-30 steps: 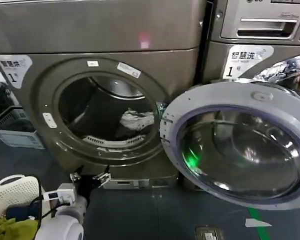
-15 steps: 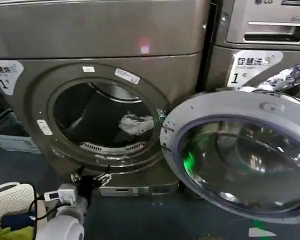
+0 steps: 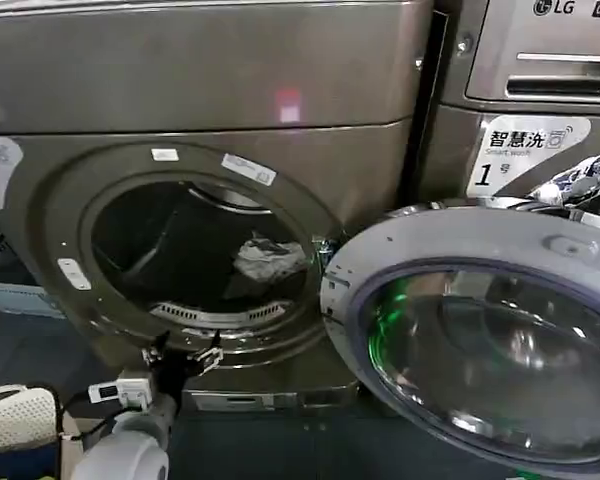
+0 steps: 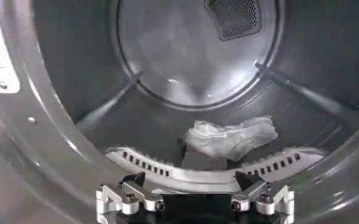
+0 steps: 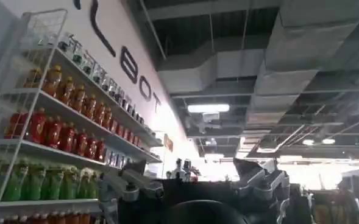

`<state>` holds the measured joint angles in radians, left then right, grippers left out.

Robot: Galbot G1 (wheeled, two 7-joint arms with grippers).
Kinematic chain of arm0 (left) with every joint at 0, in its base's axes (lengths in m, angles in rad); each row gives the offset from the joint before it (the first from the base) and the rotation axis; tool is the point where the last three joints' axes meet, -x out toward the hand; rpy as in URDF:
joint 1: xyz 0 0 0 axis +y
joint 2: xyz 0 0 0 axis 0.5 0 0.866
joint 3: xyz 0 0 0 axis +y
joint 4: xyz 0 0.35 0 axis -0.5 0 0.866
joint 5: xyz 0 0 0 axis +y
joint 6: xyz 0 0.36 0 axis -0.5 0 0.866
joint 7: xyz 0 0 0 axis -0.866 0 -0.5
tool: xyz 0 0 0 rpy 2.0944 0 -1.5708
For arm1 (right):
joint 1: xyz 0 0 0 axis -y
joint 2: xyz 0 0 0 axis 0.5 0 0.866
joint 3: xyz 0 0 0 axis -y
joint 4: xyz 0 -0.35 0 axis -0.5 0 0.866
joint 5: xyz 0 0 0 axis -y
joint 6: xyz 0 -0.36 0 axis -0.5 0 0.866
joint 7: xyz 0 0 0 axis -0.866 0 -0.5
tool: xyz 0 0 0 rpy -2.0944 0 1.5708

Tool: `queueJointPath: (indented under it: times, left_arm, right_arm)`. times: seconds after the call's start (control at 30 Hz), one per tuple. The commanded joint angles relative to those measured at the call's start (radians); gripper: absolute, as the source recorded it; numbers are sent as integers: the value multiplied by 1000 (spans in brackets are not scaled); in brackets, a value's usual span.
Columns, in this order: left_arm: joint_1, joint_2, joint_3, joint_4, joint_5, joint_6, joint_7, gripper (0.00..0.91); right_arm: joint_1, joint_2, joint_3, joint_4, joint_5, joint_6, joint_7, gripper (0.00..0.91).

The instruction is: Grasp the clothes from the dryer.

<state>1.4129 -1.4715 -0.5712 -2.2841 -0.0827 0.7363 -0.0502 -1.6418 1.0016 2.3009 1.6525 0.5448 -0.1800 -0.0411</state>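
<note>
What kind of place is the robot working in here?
Probably a laundry area inside a shop or showroom: a bronze-brown front-loading dryer with its door open, a second numbered "Smart wash" machine beside it, and white shelves of bottled drinks.

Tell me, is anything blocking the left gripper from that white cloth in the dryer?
Nothing visible. The door is swung open to the right, and the left gripper, fingers apart, sits at the dryer opening's lower rim, facing the cloth on the drum floor.
</note>
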Motion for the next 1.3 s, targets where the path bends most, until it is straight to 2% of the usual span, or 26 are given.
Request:
queueJointPath:
  times: [0.03, 1.1, 1.3]
  left_arm:
    - [2, 0, 0, 0, 0, 49, 1, 907]
    - [0, 4, 12, 6, 26, 49, 16, 907]
    - [-24, 7, 17, 26, 38, 49, 20, 907]
  right_arm:
    - [0, 1, 0, 1, 1, 0, 0, 907]
    - [-6, 13, 2, -1, 0, 8, -7, 907]
    - [-17, 18, 9, 2, 3, 29, -29, 907]
